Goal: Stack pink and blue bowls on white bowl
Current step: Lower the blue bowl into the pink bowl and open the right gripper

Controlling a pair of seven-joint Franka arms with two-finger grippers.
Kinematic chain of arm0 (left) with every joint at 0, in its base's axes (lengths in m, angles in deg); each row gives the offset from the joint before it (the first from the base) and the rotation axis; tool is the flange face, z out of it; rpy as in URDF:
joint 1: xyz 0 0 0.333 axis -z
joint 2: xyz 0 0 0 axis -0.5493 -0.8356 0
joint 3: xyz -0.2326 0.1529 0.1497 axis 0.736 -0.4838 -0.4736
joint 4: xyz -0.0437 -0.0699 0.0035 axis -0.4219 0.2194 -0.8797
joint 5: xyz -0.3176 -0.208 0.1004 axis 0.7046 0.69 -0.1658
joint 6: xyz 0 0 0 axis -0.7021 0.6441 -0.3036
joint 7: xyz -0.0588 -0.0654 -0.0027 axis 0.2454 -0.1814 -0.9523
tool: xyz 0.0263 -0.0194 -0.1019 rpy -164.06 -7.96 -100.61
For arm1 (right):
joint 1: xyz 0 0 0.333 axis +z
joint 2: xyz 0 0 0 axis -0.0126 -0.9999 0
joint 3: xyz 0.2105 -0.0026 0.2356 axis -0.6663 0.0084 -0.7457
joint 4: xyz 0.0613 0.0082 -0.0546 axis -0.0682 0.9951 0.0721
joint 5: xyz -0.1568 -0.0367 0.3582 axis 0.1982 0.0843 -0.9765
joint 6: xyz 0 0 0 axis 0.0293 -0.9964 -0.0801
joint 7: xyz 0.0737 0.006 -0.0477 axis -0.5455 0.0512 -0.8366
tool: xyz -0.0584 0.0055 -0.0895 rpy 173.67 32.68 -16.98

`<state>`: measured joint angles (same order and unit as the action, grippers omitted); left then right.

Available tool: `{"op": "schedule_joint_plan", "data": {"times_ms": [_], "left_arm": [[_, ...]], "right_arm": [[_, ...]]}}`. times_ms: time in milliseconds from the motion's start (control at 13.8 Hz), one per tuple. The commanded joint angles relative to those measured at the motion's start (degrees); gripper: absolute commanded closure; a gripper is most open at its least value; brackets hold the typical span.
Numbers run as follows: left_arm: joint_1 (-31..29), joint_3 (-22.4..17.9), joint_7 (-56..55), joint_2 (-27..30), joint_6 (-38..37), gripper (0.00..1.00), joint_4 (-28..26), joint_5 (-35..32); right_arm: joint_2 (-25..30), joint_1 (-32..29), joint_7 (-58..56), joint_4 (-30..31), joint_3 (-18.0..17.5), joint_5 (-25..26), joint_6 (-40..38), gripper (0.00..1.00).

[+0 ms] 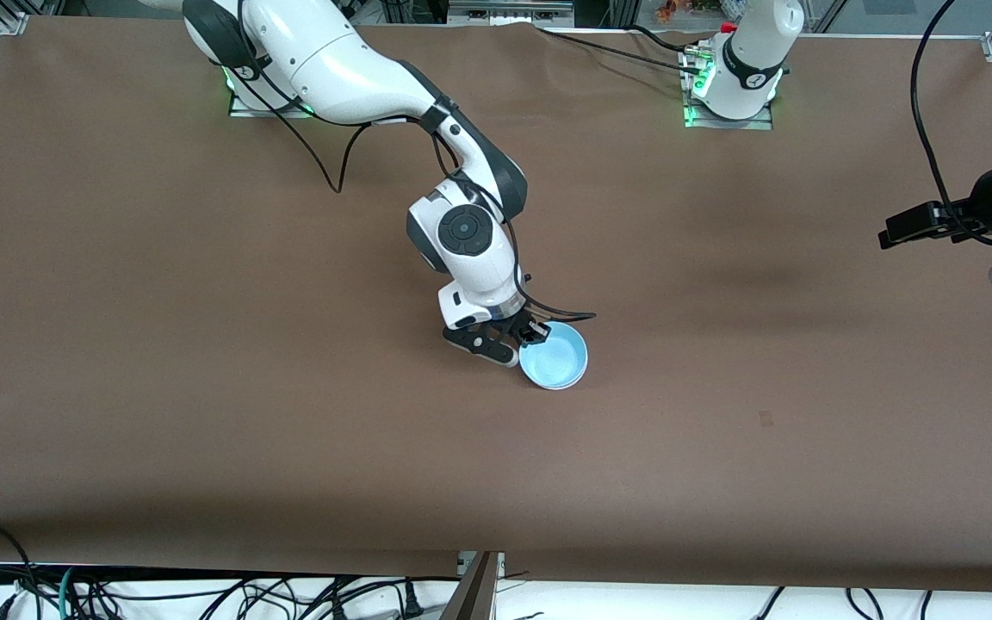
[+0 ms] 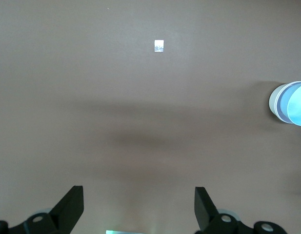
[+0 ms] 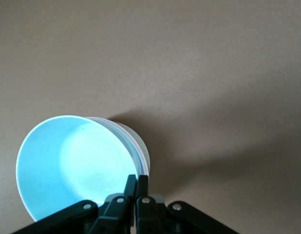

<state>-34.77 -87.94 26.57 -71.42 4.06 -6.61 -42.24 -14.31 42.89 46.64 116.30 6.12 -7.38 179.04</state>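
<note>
Right gripper [image 1: 523,337] pinches the rim of the blue bowl [image 1: 554,356], which sits nested on the white bowl [image 3: 140,148] mid-table (no pink bowl can be made out, perhaps hidden between them). If the fingers lift off before fully parting, the rim could drag up and tip the stack. Left gripper [image 2: 139,204] waits over bare table [image 2: 140,97] at the left arm's end, fingers spread wide.
</note>
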Motion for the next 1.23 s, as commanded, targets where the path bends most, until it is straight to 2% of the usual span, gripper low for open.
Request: {"op": "schedule_joint_plan", "data": {"times_ms": [0,145,363,654,799,872,944,1017,1162], "left_arm": [[-0.2,0.1,1.3,-0.9,-0.4,0.00,1.8,-1.1],[0.0,0.1,1.3,-0.9,-0.3,0.00,1.8,-1.0],[0.6,0.2,1.5,-0.9,-0.3,0.00,1.8,-1.1],[0.6,0.4,1.5,-0.9,-0.1,0.00,1.9,-0.9],[0.6,0.4,1.5,-0.9,0.0,0.00,1.9,-0.9],[0.7,0.3,1.3,-0.9,0.0,0.00,1.9,-0.9],[0.5,0.3,1.2,-0.9,0.0,0.00,1.9,-0.9],[0.4,0.2,1.2,-0.9,0.0,0.00,1.9,-0.9],[0.4,0.2,1.1,-0.9,-0.1,0.00,1.9,-0.8]], "right_arm": [[-1.5,0.5,0.5,-2.3,0.4,0.9,-0.2,0.98],[-1.5,0.6,0.6,-2.3,0.4,0.9,-0.2,0.94],[-1.5,0.6,0.5,-2.3,0.4,0.9,-0.2,0.78],[-0.9,0.5,0.2,-2.3,0.5,0.8,-0.9,0.69],[0.2,-0.1,-0.1,-2.6,0.9,0.8,-4.0,0.55],[1.2,-0.6,-1.0,-2.6,1.1,0.8,-6.7,0.39],[3.4,-1.8,-3.4,-2.6,1.3,0.9,-9.0,0.11],[4.8,-2.7,-7.2,-2.1,1.8,1.1,-10.9,0.00],[8.5,-5.4,-13.2,-1.4,3.1,0.1,-18.1,0.00]]}}
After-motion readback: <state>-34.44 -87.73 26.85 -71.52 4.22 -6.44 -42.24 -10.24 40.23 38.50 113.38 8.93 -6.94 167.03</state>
